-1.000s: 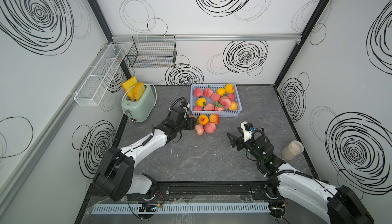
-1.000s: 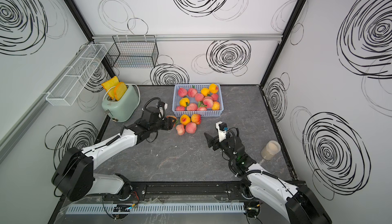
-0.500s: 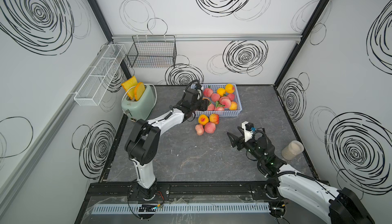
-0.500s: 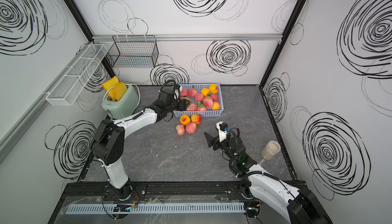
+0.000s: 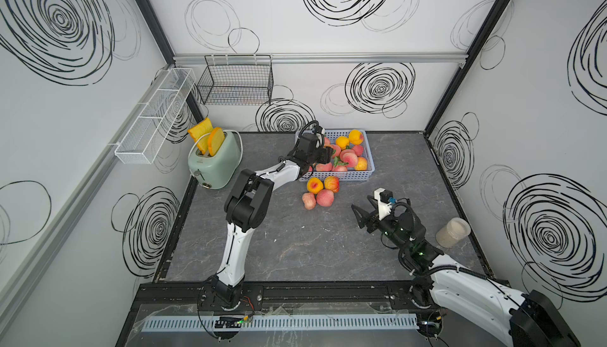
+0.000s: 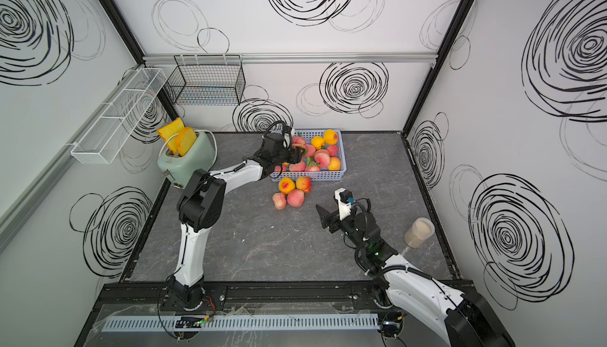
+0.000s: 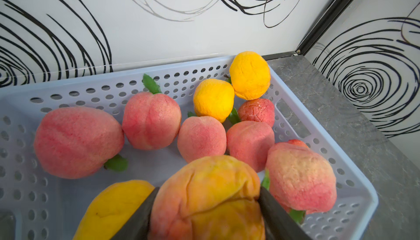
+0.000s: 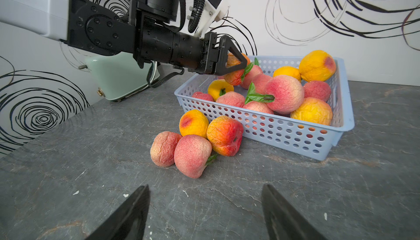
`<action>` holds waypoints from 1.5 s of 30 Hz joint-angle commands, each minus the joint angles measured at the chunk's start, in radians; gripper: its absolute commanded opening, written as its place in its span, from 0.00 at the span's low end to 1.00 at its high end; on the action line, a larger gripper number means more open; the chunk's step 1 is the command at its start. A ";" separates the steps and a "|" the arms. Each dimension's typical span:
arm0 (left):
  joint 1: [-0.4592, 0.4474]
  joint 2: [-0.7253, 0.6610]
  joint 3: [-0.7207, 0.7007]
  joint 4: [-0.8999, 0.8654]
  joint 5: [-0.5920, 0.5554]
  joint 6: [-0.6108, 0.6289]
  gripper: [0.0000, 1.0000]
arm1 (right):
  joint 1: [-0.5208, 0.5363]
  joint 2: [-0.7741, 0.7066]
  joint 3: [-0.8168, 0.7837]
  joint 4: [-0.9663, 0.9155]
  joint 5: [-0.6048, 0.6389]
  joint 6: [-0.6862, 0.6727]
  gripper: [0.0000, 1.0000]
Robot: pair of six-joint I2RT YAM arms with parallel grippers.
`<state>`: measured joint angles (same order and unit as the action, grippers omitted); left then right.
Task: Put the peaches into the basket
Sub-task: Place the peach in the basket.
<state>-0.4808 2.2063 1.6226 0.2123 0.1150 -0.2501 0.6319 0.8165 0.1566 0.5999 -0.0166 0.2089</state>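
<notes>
Your blue basket sits at 12 o'clock on the table, near the back edge. From the left wrist camera you can count nine peaches lying in it, six pink or red and three yellow. Others may be hidden in the pile. A tenth, the orange peach, hangs over the basket's 9 o'clock end, clamped between the jaws of your left gripper. Four loose peaches huddle on the table just beside the basket's 6 o'clock wall.

The toaster at 10 o'clock holds two slices of bread. One jar stands at 4 o'clock. One wire rack and one mesh shelf hang on the walls.

Your left arm rises from the front rail, bends sharply at the elbow and stretches toward 1 o'clock, with the gripper nearly level. Your right arm lies low from the 5 o'clock corner, aimed toward 11 o'clock. Your right gripper has its jaws apart, holds nothing, and is short of the loose peaches.
</notes>
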 commanded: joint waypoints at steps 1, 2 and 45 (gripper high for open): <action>0.011 0.057 0.077 0.052 -0.001 0.015 0.65 | 0.007 -0.002 -0.007 0.032 0.003 -0.008 0.80; 0.011 0.073 0.092 0.049 -0.001 0.015 0.65 | 0.009 -0.002 -0.006 0.031 0.003 -0.007 0.80; -0.021 -0.445 -0.362 -0.042 0.105 0.006 0.77 | 0.008 0.017 0.007 0.017 0.025 -0.016 0.81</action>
<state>-0.4797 1.8458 1.3384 0.1814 0.1757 -0.2352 0.6338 0.8246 0.1551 0.6056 0.0032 0.2081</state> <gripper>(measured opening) 0.766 0.811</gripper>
